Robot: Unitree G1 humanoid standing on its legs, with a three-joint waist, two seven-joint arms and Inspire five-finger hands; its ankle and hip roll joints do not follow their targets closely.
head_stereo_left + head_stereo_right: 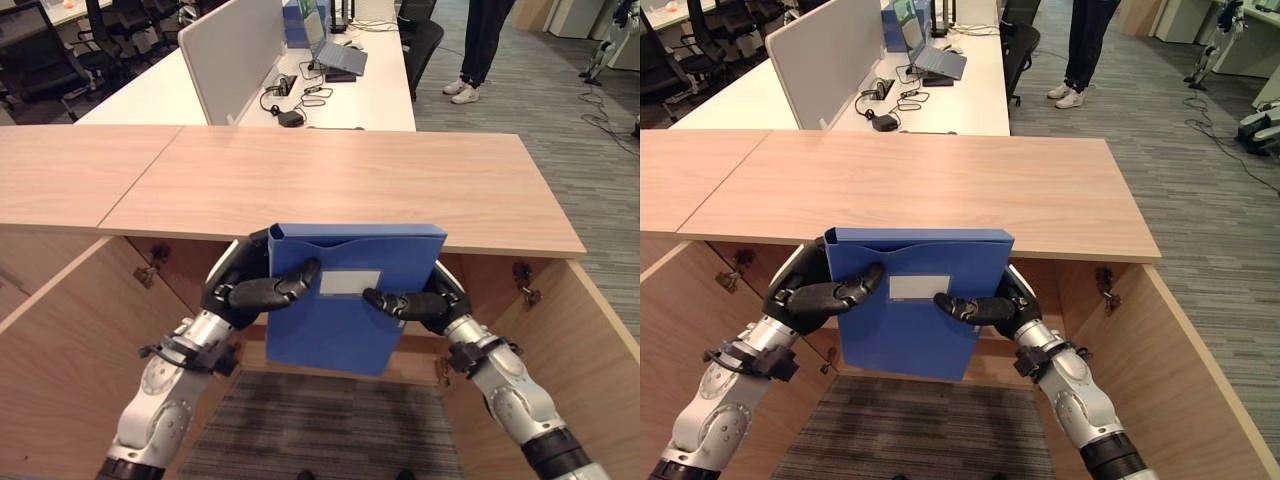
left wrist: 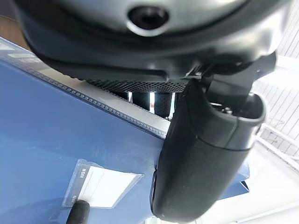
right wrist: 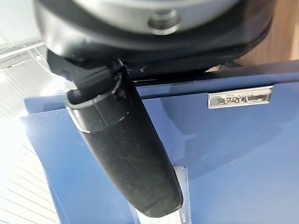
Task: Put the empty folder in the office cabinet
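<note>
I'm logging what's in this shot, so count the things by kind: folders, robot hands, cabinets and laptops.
Blue folder: 1
Robot hands: 2, left robot hand and right robot hand, only the left gripping the folder
Wooden cabinet, doors open: 1
Laptop on the far desk: 1
Total: 5

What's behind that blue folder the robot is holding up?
Behind the blue folder lies the open wooden cabinet, below its top. The left hand clamps it and the right hand is open at its edge, fingers hidden behind. The folder covers the cabinet's inside.
</note>
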